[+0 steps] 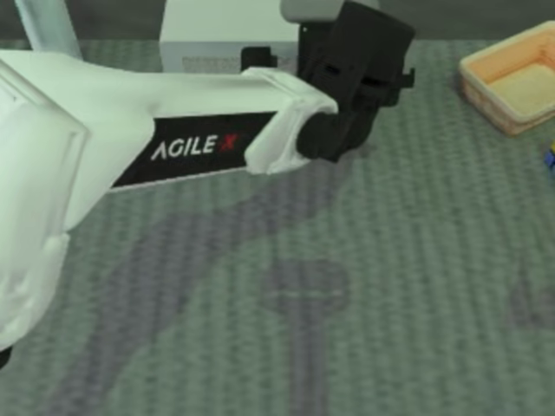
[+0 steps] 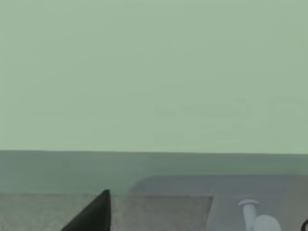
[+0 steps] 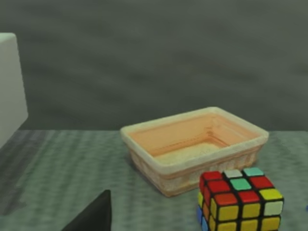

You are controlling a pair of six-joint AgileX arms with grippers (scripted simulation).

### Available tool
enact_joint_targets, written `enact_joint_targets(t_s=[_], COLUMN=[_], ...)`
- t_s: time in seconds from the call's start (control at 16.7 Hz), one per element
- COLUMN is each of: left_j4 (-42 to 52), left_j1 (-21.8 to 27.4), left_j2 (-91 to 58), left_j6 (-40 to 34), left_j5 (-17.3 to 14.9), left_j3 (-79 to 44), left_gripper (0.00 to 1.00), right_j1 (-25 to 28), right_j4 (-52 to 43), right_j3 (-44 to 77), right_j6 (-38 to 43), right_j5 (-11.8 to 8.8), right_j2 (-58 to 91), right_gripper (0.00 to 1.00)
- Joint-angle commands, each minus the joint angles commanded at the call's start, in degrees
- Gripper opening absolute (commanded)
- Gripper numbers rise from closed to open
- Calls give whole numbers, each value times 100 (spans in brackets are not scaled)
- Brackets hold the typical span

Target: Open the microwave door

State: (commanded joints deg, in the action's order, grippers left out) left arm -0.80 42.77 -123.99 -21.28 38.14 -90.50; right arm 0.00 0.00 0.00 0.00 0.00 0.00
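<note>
Left arm: I see it stretched across the top view from the left, left gripper [image 1: 360, 82] up against the microwave [image 1: 227, 30] at the far edge of the table [image 1: 390, 303].
Left fingers: can't tell, hidden.
Door [image 2: 163, 211]: mesh window close below the wrist camera, 1 knob [image 2: 257, 220] beside it.
Right arm: only in its wrist view; right gripper fingers can't tell.
Far right: basket [image 3: 192, 149], cube [image 3: 238, 199] just beside it.

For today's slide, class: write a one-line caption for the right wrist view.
A tan basket and a colourful puzzle cube sit on the green table mat.
</note>
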Motion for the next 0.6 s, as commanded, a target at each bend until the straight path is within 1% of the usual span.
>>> enact_joint_targets(t_s=[0.12, 0.36, 0.6], left_j4=[-89, -100, -100], left_j1=[-134, -151, -151], left_j2=[-237, -264, -264], left_j6=[92, 104, 104], left_j5=[-117, -132, -132], left_j3=[-217, -244, -244], left_gripper=[100, 100, 70], right_j1=[0, 0, 0], right_j4=[0, 0, 0], right_j3=[0, 0, 0], right_j6=[0, 0, 0], right_j5=[0, 0, 0], right_j2=[0, 0, 0], right_gripper=[100, 100, 100])
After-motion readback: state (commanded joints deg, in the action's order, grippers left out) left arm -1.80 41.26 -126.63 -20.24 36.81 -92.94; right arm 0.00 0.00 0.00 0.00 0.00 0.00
